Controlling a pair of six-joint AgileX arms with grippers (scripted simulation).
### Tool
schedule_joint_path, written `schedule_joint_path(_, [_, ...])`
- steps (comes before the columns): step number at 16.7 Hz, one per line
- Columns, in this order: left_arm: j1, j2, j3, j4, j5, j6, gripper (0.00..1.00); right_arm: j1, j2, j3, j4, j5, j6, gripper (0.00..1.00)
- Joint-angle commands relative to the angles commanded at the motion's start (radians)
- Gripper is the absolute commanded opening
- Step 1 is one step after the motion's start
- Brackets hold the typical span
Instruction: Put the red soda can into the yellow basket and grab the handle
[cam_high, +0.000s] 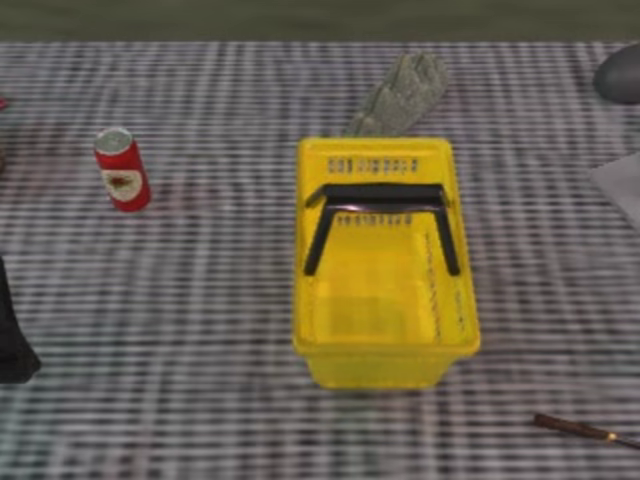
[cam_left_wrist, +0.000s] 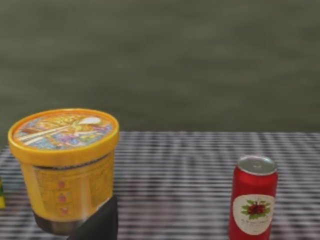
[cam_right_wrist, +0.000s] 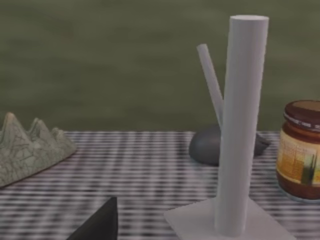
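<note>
We are reading the red soda can (cam_high: 122, 169) standing upright at the tabletop's left, well apart from the yellow basket (cam_high: 386, 360), nearer our left arm, whose jaws' state we cannot tell.

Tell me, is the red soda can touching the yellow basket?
Apart. The top view shows the red soda can standing left of the yellow basket with a wide stretch of bare checked tablecloth between them.

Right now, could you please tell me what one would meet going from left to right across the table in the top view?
The red soda can → the yellow basket with its black handle → the brown stick-like tool. The grey-green ridged object behind the basket overlaps it in the order, so I leave it out.
</note>
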Motion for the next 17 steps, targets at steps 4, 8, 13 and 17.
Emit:
schedule_joint_path(4, [-0.005, 0.028, 0.026, -0.021, 0.003, 0.008, 1.00, 0.000, 0.000, 0.000, 0.000, 0.000, 0.000, 1.00])
schedule_joint_path(8, [-0.027, 0.195, 0.188, -0.141, 0.018, 0.060, 1.00, 0.000, 0.000, 0.000, 0.000, 0.000, 0.000, 1.00])
schedule_joint_path(13, [-0.061, 0.559, 0.560, -0.392, 0.037, 0.168, 1.00, 0.000, 0.000, 0.000, 0.000, 0.000, 0.000, 1.00])
schedule_joint_path(17, [-0.088, 0.939, 0.944, -0.631, 0.049, 0.276, 1.00, 0.000, 0.000, 0.000, 0.000, 0.000, 0.000, 1.00])
